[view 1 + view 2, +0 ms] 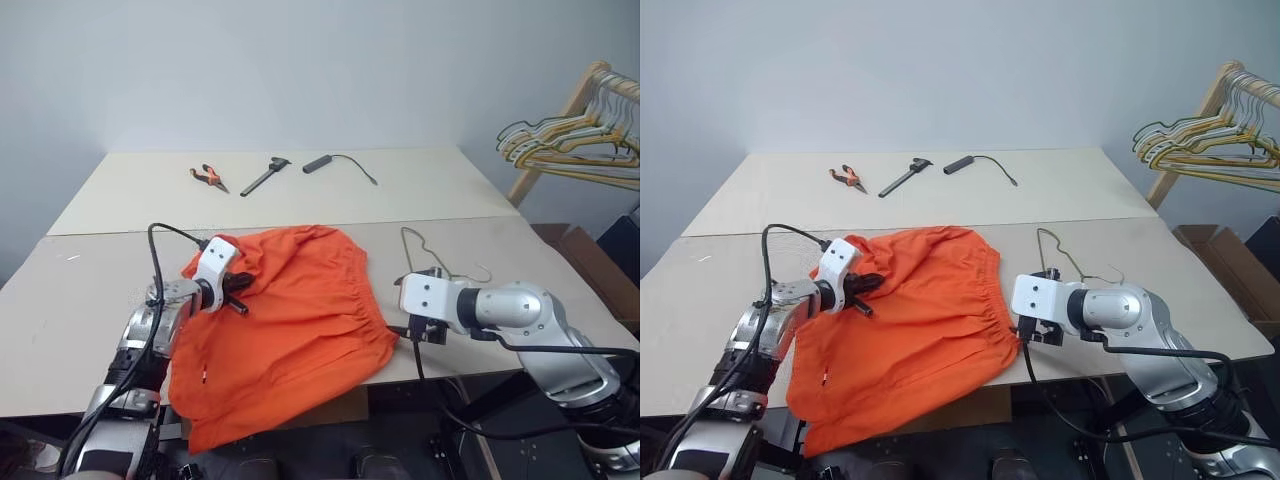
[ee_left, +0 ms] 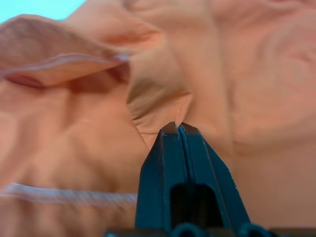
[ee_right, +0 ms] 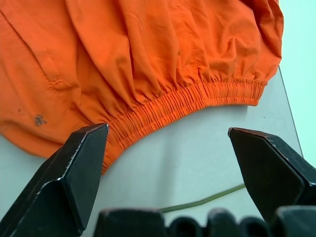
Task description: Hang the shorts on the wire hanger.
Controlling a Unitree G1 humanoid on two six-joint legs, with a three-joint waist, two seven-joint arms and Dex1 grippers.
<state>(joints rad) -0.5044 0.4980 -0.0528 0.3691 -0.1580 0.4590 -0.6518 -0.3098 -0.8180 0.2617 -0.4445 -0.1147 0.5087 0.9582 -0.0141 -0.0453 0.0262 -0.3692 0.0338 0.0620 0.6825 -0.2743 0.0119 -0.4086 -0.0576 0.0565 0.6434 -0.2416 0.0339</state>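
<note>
No legible text, label, brand or number anywhere. Small white mark on the shorts (image 1: 206, 376): unreadable.

Through the right wrist camera I see my right gripper (image 3: 168, 153) with its two black fingers (image 3: 74, 182) spread wide, nothing between them. Beyond them lie the shorts (image 3: 138, 59), orange, their gathered waistband curving across the pale table (image 3: 197, 148). A thin olive wire (image 3: 207, 201) crosses the table below the fingers, apart from the fabric.
</note>
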